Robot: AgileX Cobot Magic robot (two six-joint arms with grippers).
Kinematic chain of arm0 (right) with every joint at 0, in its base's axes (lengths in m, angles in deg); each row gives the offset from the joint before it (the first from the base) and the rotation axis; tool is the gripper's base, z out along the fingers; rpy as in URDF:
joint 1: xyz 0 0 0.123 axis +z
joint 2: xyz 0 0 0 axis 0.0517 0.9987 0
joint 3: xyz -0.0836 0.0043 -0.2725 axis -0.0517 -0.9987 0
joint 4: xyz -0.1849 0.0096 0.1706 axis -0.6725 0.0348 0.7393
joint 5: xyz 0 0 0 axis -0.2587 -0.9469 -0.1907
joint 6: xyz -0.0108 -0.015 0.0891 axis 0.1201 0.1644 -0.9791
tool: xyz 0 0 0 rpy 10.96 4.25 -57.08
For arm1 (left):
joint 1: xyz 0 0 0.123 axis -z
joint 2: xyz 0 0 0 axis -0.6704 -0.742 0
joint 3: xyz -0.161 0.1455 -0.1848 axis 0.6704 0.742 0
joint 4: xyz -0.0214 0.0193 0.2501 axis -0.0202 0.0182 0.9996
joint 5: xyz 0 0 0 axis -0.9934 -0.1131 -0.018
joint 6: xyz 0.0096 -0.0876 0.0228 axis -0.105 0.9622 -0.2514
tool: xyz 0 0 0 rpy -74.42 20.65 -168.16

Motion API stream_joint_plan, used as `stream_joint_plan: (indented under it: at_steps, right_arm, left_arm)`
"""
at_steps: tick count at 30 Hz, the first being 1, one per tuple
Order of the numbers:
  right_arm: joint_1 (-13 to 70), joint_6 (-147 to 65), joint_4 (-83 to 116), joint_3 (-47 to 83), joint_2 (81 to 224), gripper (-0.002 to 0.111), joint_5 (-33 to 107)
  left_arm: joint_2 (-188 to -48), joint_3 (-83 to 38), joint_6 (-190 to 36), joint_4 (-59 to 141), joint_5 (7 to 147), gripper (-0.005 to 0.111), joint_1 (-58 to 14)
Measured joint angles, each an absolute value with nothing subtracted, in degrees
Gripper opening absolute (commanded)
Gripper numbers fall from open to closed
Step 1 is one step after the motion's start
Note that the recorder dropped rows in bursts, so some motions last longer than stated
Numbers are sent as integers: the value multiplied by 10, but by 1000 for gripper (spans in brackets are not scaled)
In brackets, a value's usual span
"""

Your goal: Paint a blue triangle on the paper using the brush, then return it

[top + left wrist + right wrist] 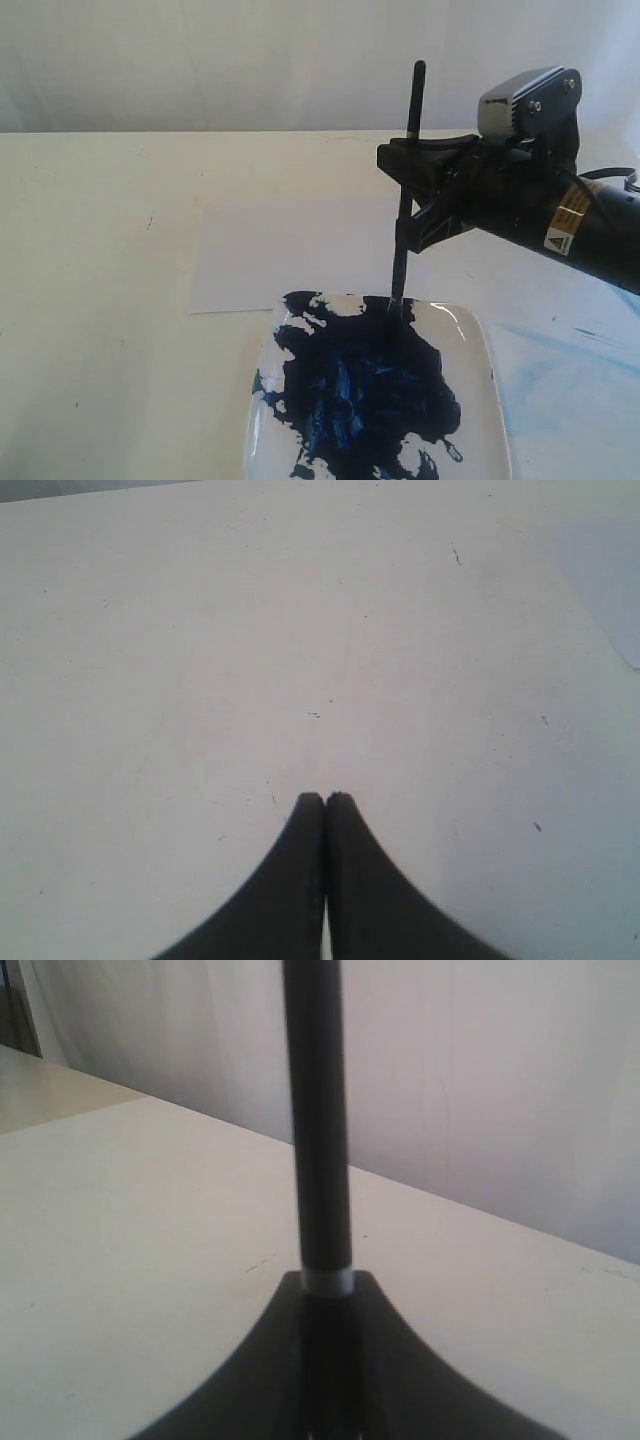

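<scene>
Brush point(400, 262): upright, tip on plate's point(478, 350) blue paint point(360, 390), paper point(270, 250) adjoining.
Right end effector point(404, 195): clamped on brush.
Left end effector point(325, 802): together.

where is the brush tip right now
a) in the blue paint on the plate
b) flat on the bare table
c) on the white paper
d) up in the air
a, the brush stands upright in the right claw, bristles down in the blue paint on the plate, not on the paper.
</scene>
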State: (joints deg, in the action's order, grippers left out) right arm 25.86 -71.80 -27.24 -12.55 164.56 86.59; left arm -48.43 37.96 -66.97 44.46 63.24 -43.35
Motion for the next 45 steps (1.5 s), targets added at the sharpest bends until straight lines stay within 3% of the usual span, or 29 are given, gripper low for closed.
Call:
stream_joint_plan:
  at_steps: [23, 35, 45]
  right_arm:
    - [259, -718, -272, -126, 1643, 0, 871]
    - [259, -785, -263, -119, 1470, 0, 799]
    - [259, -880, -342, -119, 1410, 0, 766]
  left_arm:
    - [-484, 380, -670, 445, 632, 0, -434]
    - [-484, 380, -670, 445, 632, 0, -434]
    - [-484, 380, -670, 445, 632, 0, -434]
